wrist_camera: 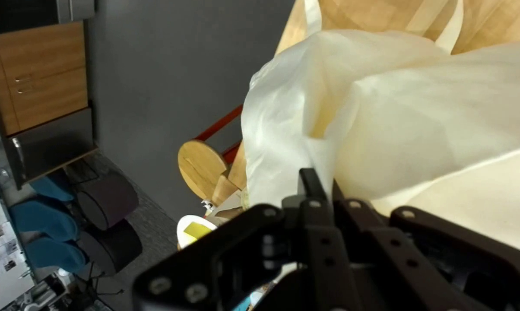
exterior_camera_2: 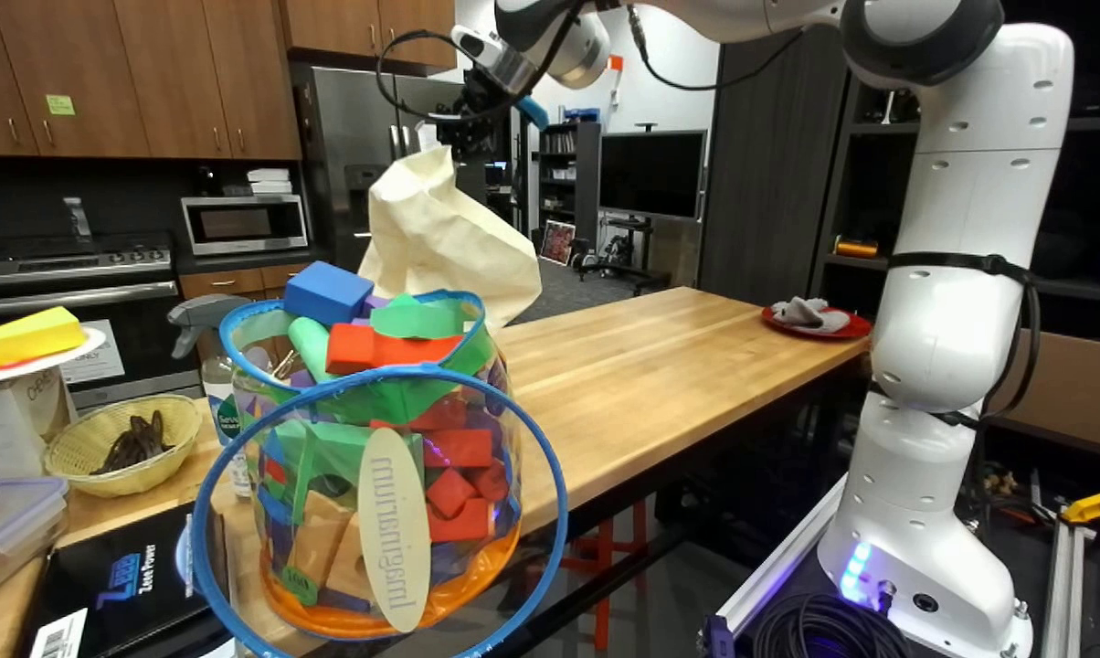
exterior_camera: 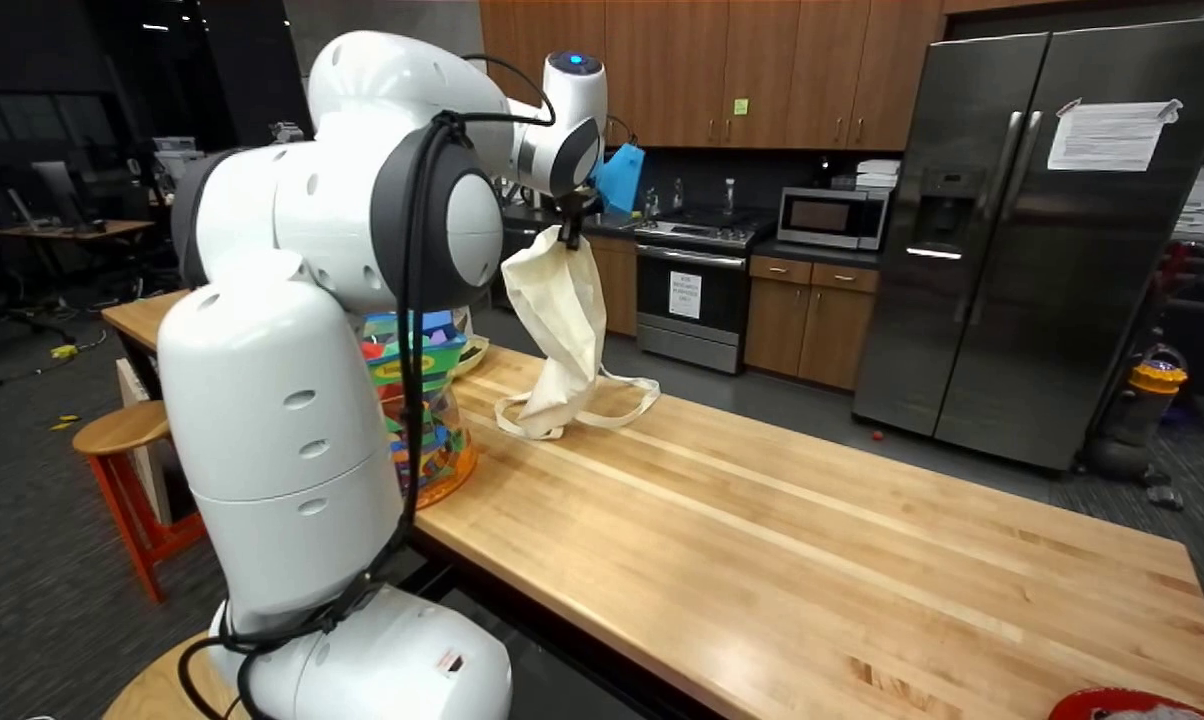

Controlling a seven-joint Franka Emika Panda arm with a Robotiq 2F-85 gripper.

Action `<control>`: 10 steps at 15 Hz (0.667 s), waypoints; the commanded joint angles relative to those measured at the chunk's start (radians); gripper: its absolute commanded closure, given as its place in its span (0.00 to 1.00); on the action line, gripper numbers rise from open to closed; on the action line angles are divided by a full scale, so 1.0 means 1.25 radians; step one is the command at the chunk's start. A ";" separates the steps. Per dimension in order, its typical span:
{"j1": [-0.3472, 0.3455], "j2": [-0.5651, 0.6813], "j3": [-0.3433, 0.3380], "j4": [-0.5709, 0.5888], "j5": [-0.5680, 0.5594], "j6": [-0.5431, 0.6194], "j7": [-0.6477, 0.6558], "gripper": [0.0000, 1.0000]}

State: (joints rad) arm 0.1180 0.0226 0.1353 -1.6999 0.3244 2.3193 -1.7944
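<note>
My gripper (exterior_camera: 570, 236) is shut on a cream cloth bag (exterior_camera: 562, 325), pinching a fold at its upper end. The bag hangs from the fingers above the wooden table (exterior_camera: 812, 520). In an exterior view its long straps lie on the tabletop near the edge. In an exterior view the bag (exterior_camera_2: 454, 242) hangs behind the block container, which hides its lower part. In the wrist view the fingertips (wrist_camera: 322, 185) close around a fold of the bag (wrist_camera: 398, 99), with the straps beyond it.
A clear, blue-rimmed container of coloured blocks (exterior_camera_2: 387, 530) stands near the bag. Close by are a spray bottle (exterior_camera_2: 201, 315), a wicker basket (exterior_camera_2: 171, 416) and a black box (exterior_camera_2: 139, 585). A red plate (exterior_camera_2: 819, 334) with a grey cloth lies at the table's far end.
</note>
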 commanded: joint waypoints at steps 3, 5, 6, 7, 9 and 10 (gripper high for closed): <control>-0.015 -0.061 -0.017 -0.177 0.015 0.012 0.026 0.99; -0.019 -0.078 -0.024 -0.237 0.027 0.023 0.059 0.99; -0.020 -0.089 -0.029 -0.265 0.030 0.029 0.073 0.99; -0.022 -0.098 -0.034 -0.293 0.028 0.038 0.091 0.99; -0.025 -0.118 -0.045 -0.344 0.016 0.051 0.126 0.99; -0.027 -0.129 -0.050 -0.369 0.009 0.056 0.144 0.99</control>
State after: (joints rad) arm 0.0908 -0.0578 0.0892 -2.0461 0.3444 2.3577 -1.6759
